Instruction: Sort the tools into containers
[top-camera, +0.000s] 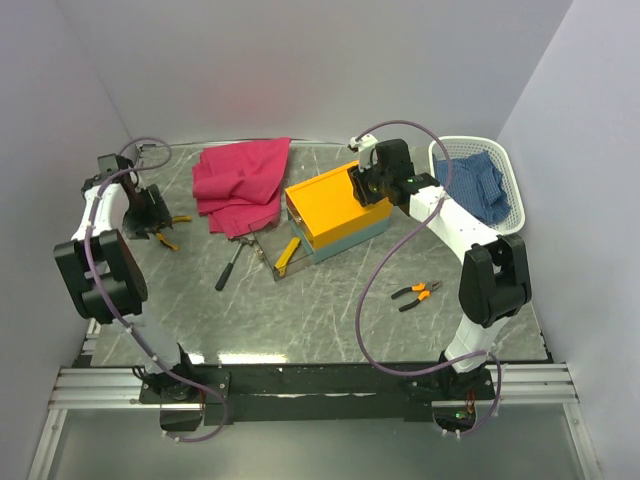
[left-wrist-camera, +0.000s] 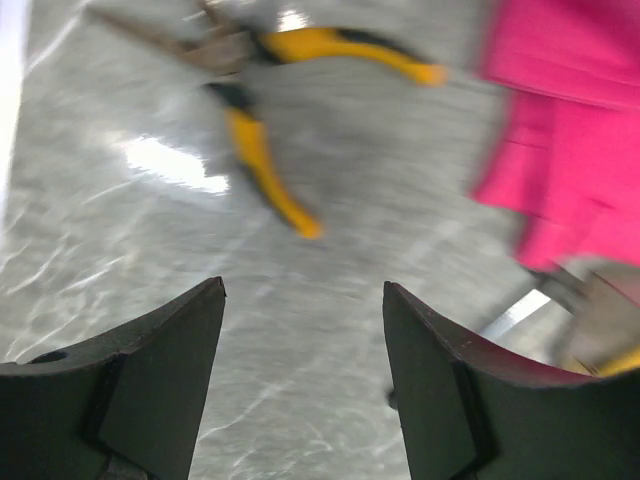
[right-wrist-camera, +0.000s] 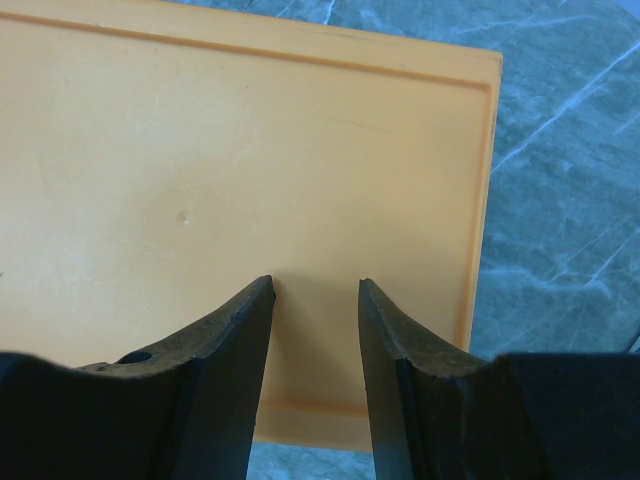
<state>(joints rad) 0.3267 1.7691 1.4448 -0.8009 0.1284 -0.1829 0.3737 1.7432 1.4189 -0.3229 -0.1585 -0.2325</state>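
On tabletop (top-camera: 300, 320), seemingly one tool sorted: yellow-black pliers (top-camera: 172, 232) at 9 o'clock, orange-black pliers (top-camera: 415, 293) at 4 o'clock, black-handled hammer (top-camera: 228, 272) at 8 o'clock. Rectangular orange-yellow toolbox (top-camera: 325, 205) lid shut. Left tool (left-wrist-camera: 303, 290), right tool (right-wrist-camera: 315, 285): both parted, empty.

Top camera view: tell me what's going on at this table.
The left arm holds open, empty jaws just short of the yellow-and-black pliers on the table. The right arm hangs its jaws, open and empty, over the lid of the rectangular orange-yellow toolbox. The orange-and-black pliers and black-handled hammer lie loose on the table; the white lattice basket holds a blue cloth.
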